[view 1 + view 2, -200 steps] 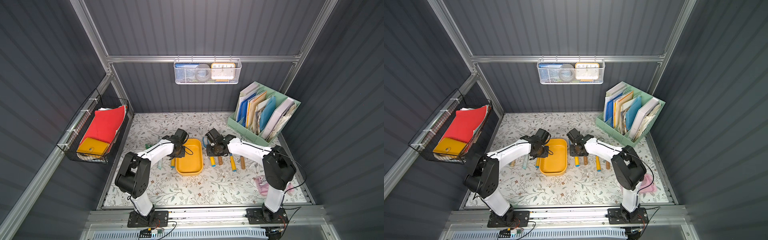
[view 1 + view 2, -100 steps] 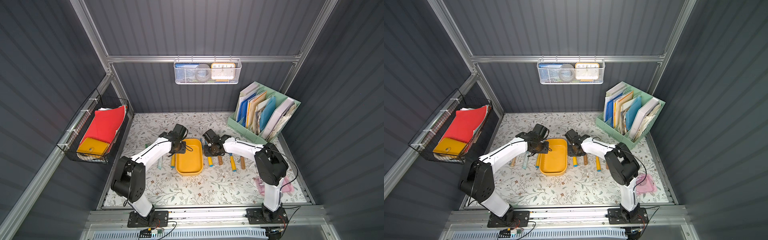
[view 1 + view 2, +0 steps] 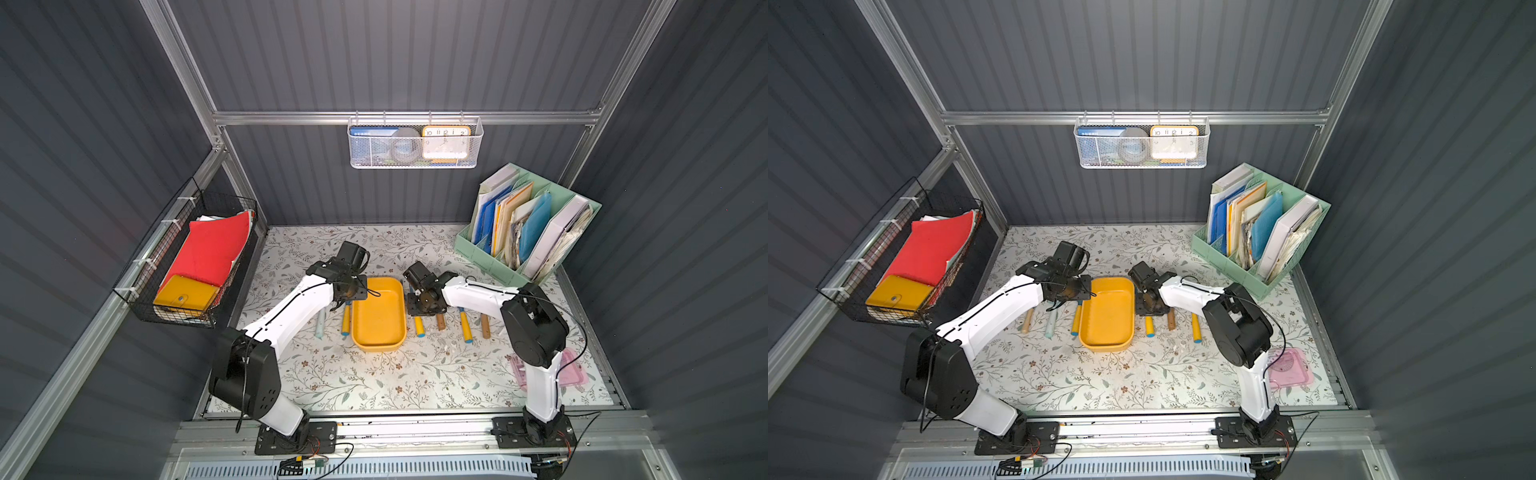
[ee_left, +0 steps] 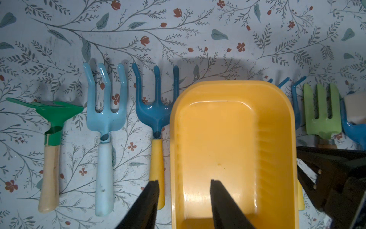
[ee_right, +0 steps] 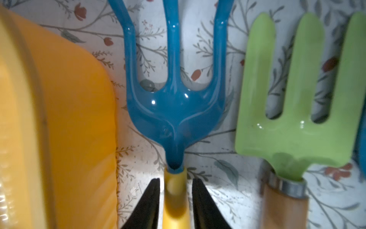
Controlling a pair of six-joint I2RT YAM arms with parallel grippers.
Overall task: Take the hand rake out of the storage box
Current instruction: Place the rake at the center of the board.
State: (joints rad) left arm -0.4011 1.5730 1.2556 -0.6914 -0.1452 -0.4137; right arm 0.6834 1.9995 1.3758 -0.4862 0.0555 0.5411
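The storage box (image 3: pixel 376 318) (image 3: pixel 1106 320) sits at the centre of the floral worktop (image 3: pixel 374 382), long axis running near to far. Its interior is empty.

The hand rake (image 5: pixel 175 119), with blue tines and a yellow handle, lies flat on the worktop just right of the box, outside it, tines pointing far. Its handle shows in both top views (image 3: pixel 419 328) (image 3: pixel 1149 328).

Right claw (image 5: pixel 175 179): released. Its fingers (image 5: pixel 152 198) flank the yellow handle, with a narrow gap on each side. Nothing is grasped.

Left claw (image 4: pixel 184 181): released. Its fingers (image 4: pixel 150 198) hover above the left wall of the box. Nothing is grasped.

Other tools on the worktop:
- Left of the box, side by side: a green rake (image 4: pixel 55 113) with a pale wooden handle, a light-blue rake (image 4: pixel 106 119), and a dark-blue rake (image 4: pixel 156 115) with a yellow handle, the last just beside the box wall.
- Right of the hand rake: a lime-green fork (image 5: pixel 293 128) with a wooden handle.

A mint-green file organiser (image 3: pixel 478 253) stands at the far right corner. A pink case (image 3: pixel 575 370) lies at the near right.
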